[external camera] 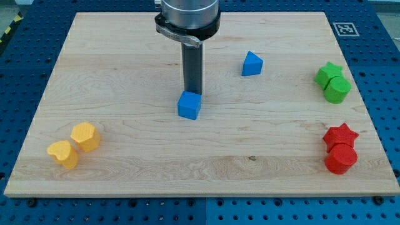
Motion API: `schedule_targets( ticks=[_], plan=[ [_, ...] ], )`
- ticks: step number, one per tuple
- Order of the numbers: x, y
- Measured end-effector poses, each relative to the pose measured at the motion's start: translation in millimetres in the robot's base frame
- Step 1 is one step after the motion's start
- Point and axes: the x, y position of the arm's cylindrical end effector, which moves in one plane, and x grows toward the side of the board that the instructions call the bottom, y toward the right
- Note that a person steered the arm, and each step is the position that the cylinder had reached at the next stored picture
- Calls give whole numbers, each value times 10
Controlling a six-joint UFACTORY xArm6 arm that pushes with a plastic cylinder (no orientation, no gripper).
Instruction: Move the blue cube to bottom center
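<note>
The blue cube (pixel 189 105) sits near the middle of the wooden board (pixel 125 75). My rod comes down from the view's top, and my tip (pixel 192 92) stands right behind the cube's upper edge, touching or nearly touching it. A second blue block, a triangular prism (pixel 252 64), lies up and to the view's right of the cube, apart from it.
Two yellow blocks, a heart (pixel 63 154) and a hexagon (pixel 85 136), sit at the view's bottom left. A green star (pixel 328 73) and green cylinder (pixel 337 89) are at the right edge. A red star (pixel 340 134) and red cylinder (pixel 341 158) are at the bottom right.
</note>
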Motion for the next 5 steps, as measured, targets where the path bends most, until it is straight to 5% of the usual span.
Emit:
schedule_targets(
  ticks=[5],
  plan=[
    [619,-110]
  ],
)
